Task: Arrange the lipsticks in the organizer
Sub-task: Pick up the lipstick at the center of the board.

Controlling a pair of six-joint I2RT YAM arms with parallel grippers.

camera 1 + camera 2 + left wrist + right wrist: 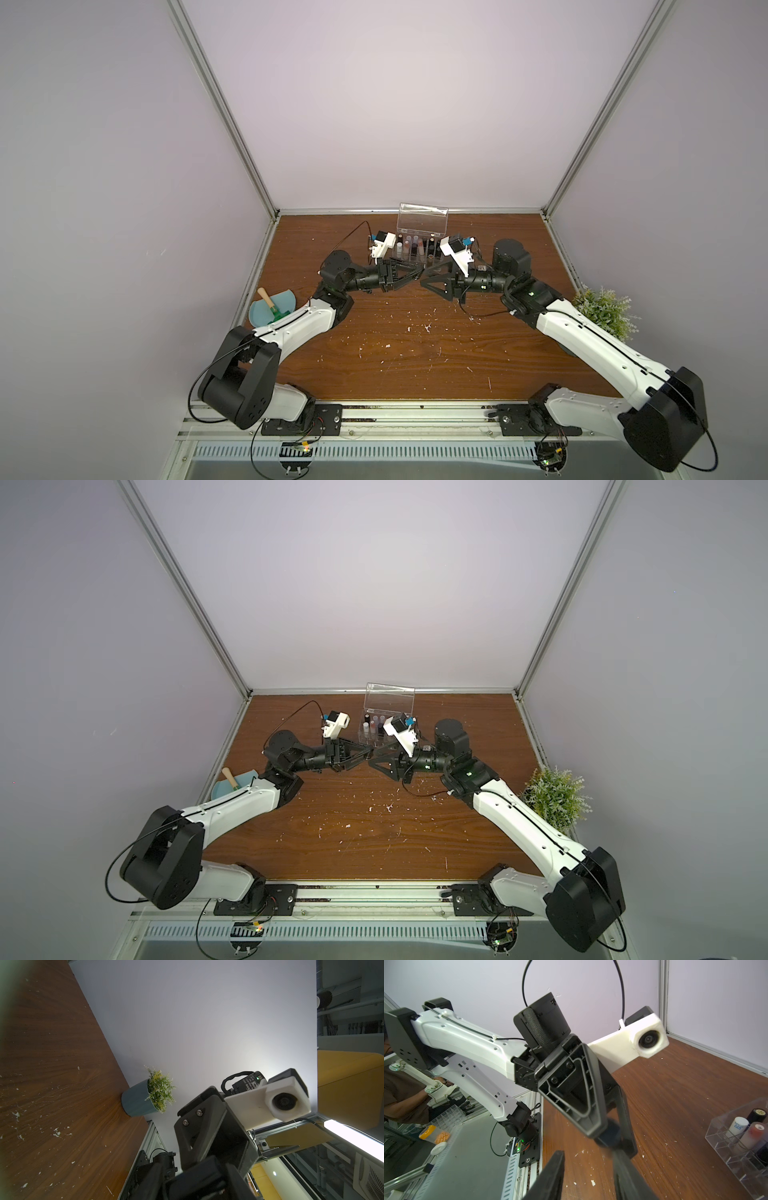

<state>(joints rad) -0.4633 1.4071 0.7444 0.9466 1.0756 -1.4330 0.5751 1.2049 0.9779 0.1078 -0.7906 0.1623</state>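
Left arm [299, 324]: rises from the near-left rail and folds at the elbow. The forearm runs far and right, and the wrist is level, pointing right toward the table's centre.
Right arm [582, 332]: mirrors the left from the near-right rail, with the wrist level and pointing left.
Meeting point: both grippers are tip to tip above the table [415, 353], just on the near side of the organizer.
Left gripper [417, 274]: jaws clamped on a dark tube [609, 1133], which is held at the fingertips and blurred in the right wrist view.
Right gripper [424, 277]: jaws apart, with bare wood showing between the fingers [550, 1174]. Contact with the dark tube cannot be determined.
Organizer [422, 220]: one clear box at the far centre, with its lid standing open on the far side.
Lipsticks [409, 245]: upright in the compartments, in two rows. There are about ten, but the exact count is unclear because the wrist cameras cover part of the grid.
Right wrist view count: four tubes, namely one white [738, 1128], one pink [753, 1135] and two black [757, 1114].
Arms: two.
Grippers: two.
Dustpan [266, 311]: one, light blue, at the left edge.
Trowel [268, 301]: one, with a wooden handle, lying in the dustpan.
Potted plant [604, 309]: one, at the right edge.
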